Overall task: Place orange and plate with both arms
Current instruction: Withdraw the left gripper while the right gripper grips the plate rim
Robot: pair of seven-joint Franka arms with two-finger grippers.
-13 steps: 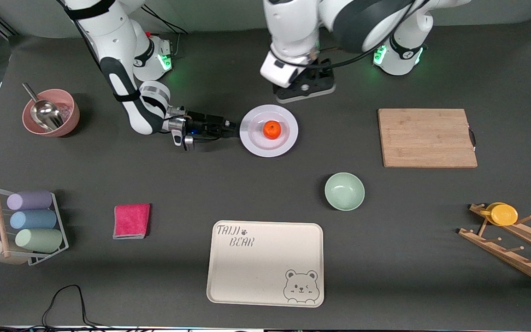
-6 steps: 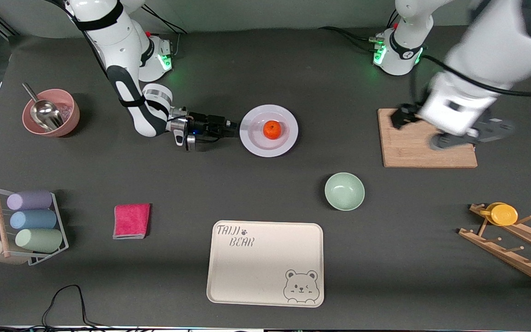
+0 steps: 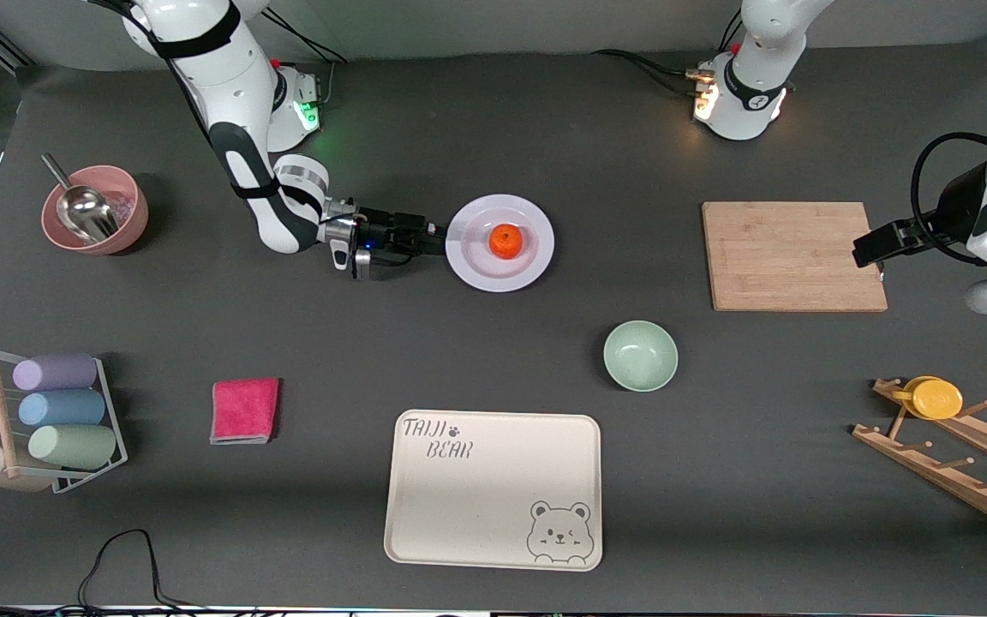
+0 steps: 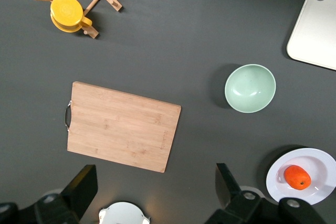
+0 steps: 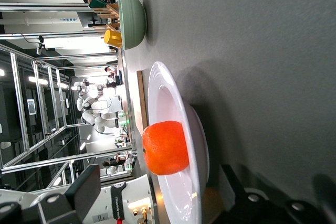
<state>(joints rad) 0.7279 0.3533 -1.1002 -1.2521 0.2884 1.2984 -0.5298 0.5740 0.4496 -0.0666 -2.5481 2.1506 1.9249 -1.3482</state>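
The right gripper (image 3: 435, 239) lies low at the rim of the plate (image 3: 536, 257) on the side toward the right arm's end of the tabletop (image 3: 459, 351); its wrist view shows the fingers spread wide, one on either side of the rim, and not closed on it. The orange (image 3: 505, 241) sits in the middle of the plate, seen side-on in the right wrist view. The left gripper (image 4: 157, 192) hangs high off the cutting board (image 3: 793, 255), fingers wide apart in its wrist view, which takes in plate, green bowl (image 4: 250, 88) and board together.
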